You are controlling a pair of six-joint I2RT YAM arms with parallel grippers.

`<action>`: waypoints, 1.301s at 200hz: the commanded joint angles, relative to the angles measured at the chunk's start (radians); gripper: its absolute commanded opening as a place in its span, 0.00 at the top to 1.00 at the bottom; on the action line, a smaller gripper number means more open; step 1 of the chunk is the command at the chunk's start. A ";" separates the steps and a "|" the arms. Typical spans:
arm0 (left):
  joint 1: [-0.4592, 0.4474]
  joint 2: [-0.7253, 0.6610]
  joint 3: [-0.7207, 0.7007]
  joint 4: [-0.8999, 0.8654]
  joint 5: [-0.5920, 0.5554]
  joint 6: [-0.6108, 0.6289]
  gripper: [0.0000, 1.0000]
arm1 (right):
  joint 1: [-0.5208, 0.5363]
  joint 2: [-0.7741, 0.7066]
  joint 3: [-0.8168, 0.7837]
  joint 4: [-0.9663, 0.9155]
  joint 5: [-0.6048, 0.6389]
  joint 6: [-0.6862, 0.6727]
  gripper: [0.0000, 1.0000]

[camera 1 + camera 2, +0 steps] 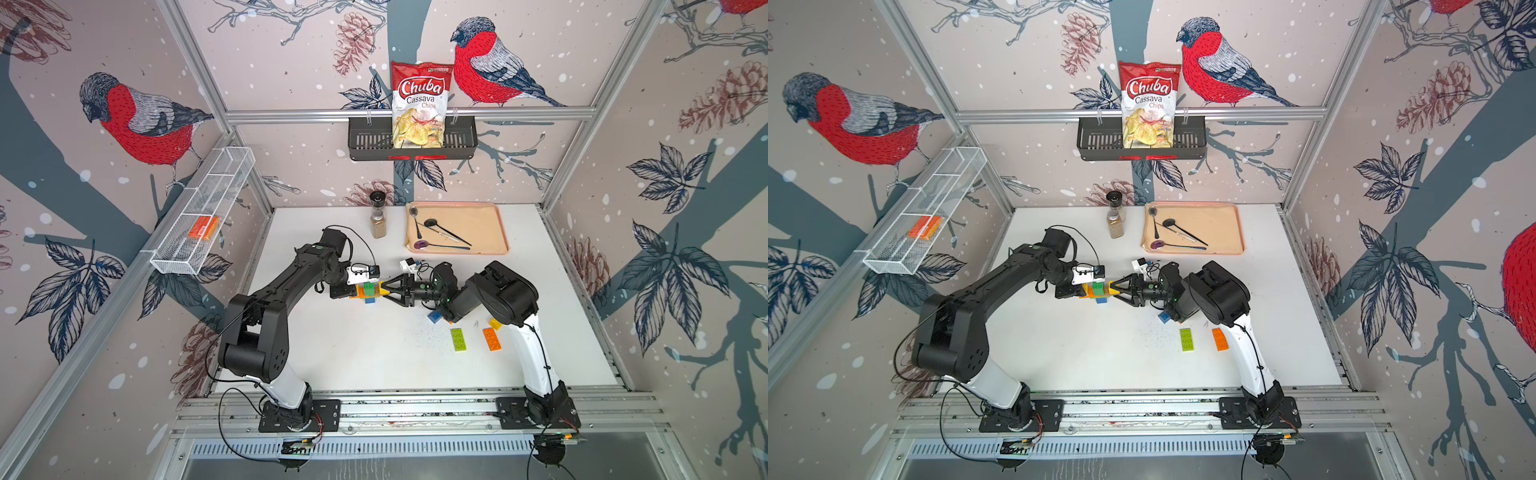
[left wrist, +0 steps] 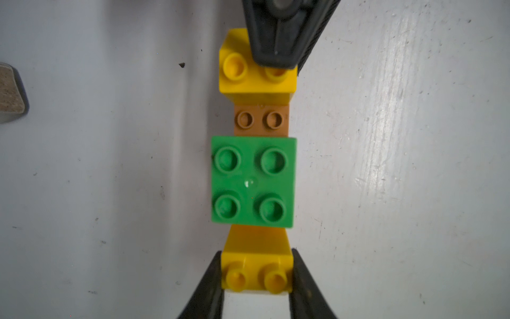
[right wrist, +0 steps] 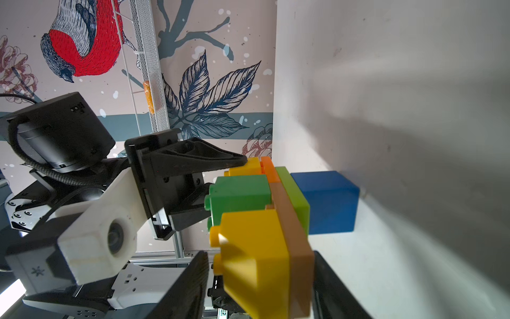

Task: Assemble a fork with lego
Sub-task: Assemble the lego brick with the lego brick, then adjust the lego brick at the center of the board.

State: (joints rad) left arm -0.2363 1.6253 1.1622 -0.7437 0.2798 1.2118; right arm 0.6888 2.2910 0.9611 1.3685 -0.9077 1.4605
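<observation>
Closest under the overhead camera, the left arm (image 1: pixel 266 299) and right arm (image 1: pixel 505 297) reach inward over the white table (image 1: pixel 353 361). They meet at the lego assembly (image 1: pixel 369 290), which sits about mid-table and seems to rest on its blue brick (image 3: pixel 328 201). Above that foot lies a lime green brick (image 3: pixel 295 193). On it an orange brick and a brown brick, end to end, form a bar (image 2: pixel 260 120) carrying three square bricks, studs up: a left-hand yellow brick (image 2: pixel 256 245), a green brick (image 2: pixel 252 182) and a right-hand yellow brick (image 2: pixel 256 88). One row of brown studs shows bare between the last two.

The left gripper (image 2: pixel 256 255) is closed on the left-hand yellow brick, a finger flat against each side. The right gripper (image 3: pixel 260 254) straddles the other end, one finger over the studs and one beneath the bar. A thin gap shows on the stud side, so it appears to hold nothing.

The step in hand looks like freeing the right gripper from the right-hand yellow brick. To do that well, the left grip should hold firm while the right jaws widen evenly. They should then draw straight back along the bar's line, so no finger catches a stud and levers the brick off. A loose lime green brick (image 1: pixel 458 339) and a loose orange brick (image 1: pixel 491 338) wait near the right arm, well apart from the assembly.
</observation>
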 commanded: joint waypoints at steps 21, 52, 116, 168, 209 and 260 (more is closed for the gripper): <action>0.000 -0.014 0.002 -0.001 0.015 -0.012 0.58 | -0.002 -0.025 0.003 -0.005 -0.018 -0.027 0.40; 0.000 -0.019 -0.006 0.006 0.014 -0.021 0.50 | -0.004 -0.041 0.000 -0.034 -0.017 -0.048 0.39; 0.014 -0.060 -0.040 0.062 0.042 -0.063 0.38 | -0.015 -0.064 -0.043 -0.110 -0.002 -0.114 0.37; 0.049 -0.160 -0.106 0.148 0.058 -0.129 0.36 | -0.030 -0.140 -0.062 -0.244 0.016 -0.240 0.39; 0.077 -0.311 -0.182 0.264 0.096 -0.251 0.35 | -0.061 -0.219 -0.109 -0.393 0.054 -0.367 0.40; 0.099 -0.435 -0.323 0.523 0.101 -0.570 0.23 | -0.071 -0.439 -0.062 -0.914 0.250 -0.871 0.41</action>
State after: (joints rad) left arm -0.1486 1.2266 0.8837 -0.3943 0.3691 0.8387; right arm 0.6121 1.9388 0.8646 0.7452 -0.7822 0.9222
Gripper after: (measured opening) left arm 0.747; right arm 0.592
